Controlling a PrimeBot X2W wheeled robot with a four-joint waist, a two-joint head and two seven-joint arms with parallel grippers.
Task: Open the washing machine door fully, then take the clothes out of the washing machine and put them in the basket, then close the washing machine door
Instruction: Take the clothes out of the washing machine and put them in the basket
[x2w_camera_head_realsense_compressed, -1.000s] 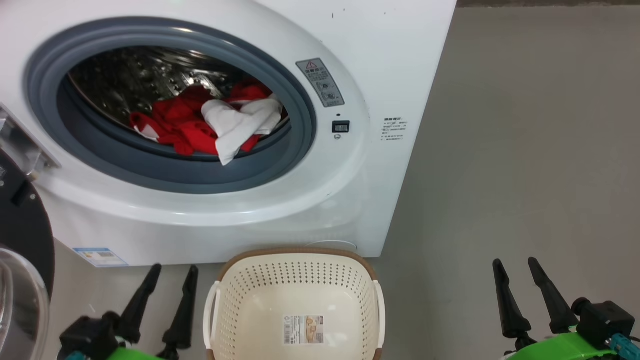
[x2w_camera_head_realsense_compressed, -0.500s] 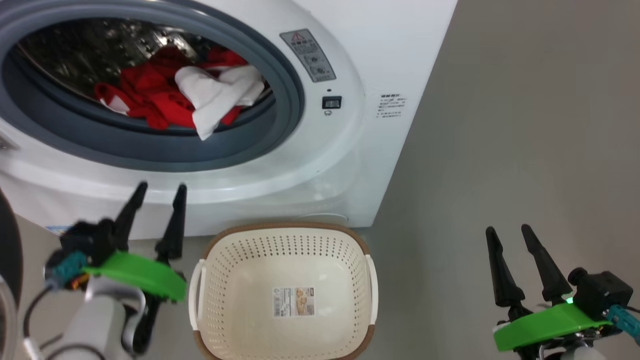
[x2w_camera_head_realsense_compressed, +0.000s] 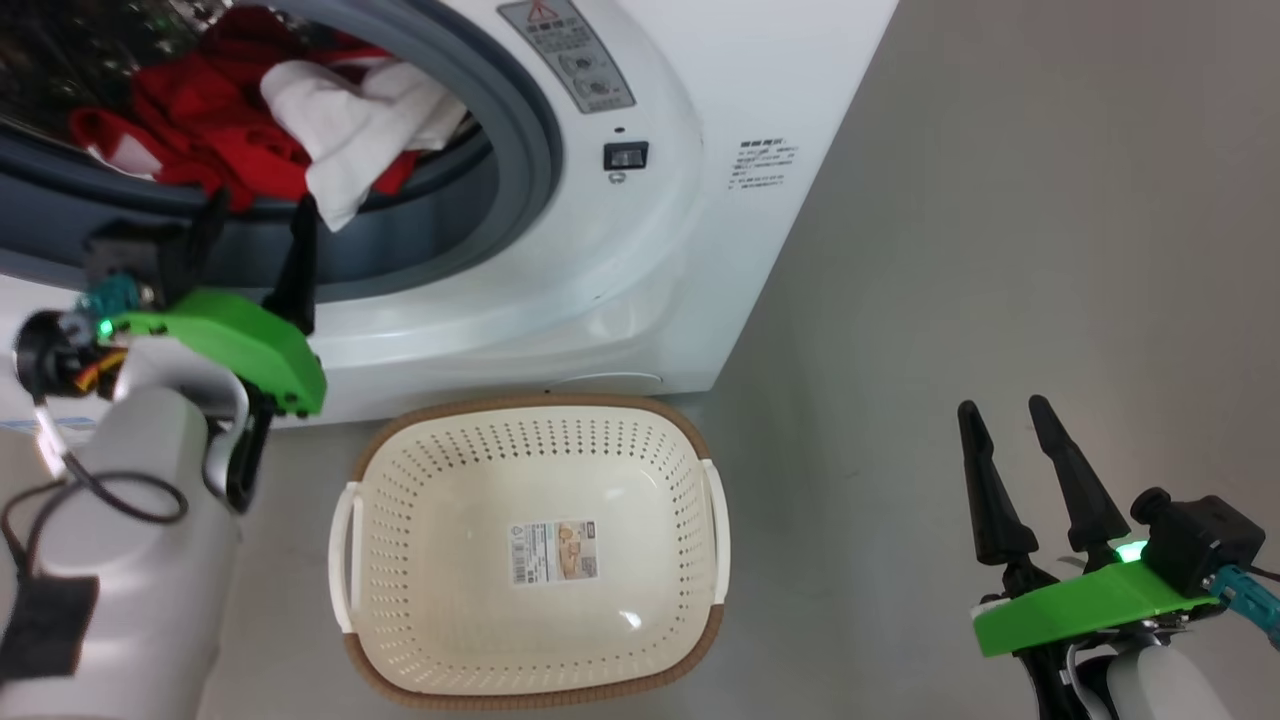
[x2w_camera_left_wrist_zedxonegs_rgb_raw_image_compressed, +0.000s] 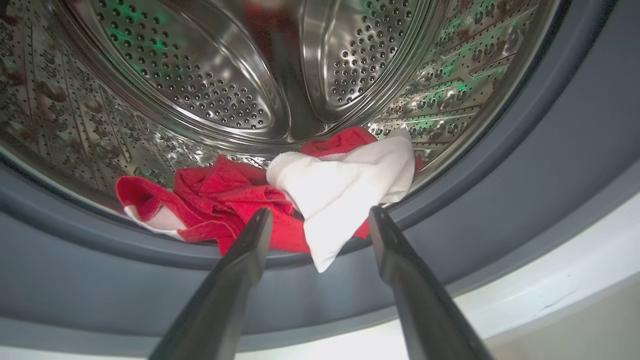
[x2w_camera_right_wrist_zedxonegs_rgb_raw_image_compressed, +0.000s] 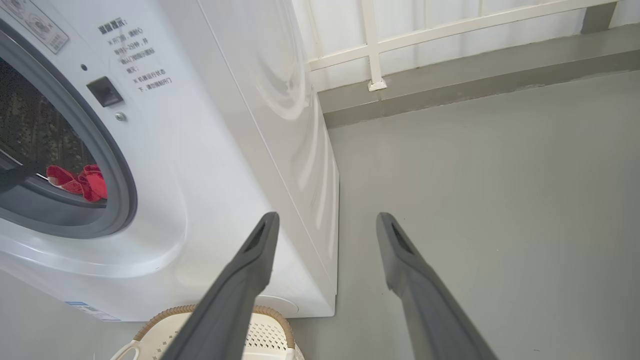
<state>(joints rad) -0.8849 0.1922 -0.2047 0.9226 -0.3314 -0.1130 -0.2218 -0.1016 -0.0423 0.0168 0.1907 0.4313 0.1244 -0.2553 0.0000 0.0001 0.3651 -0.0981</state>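
the floor (x2w_camera_head_realsense_compressed: 1010, 230) is smooth matt grey, one unbroken surface with no seams to be seen, running off to the right and to the far side. along its far edge a low grey kerb (x2w_camera_right_wrist_zedxonegs_rgb_raw_image_compressed: 475, 67) rises in a step, darker on its front face. on the kerb stands a white post (x2w_camera_right_wrist_zedxonegs_rgb_raw_image_compressed: 370, 40) with a small foot (x2w_camera_right_wrist_zedxonegs_rgb_raw_image_compressed: 377, 85), carrying a white horizontal rail (x2w_camera_right_wrist_zedxonegs_rgb_raw_image_compressed: 475, 27). behind the rail are pale bright panels (x2w_camera_right_wrist_zedxonegs_rgb_raw_image_compressed: 425, 15); wall or glass, i cannot tell. the light is soft and even

Washing machine (x2w_camera_head_realsense_compressed: 655, 250) top beyond frame edge.
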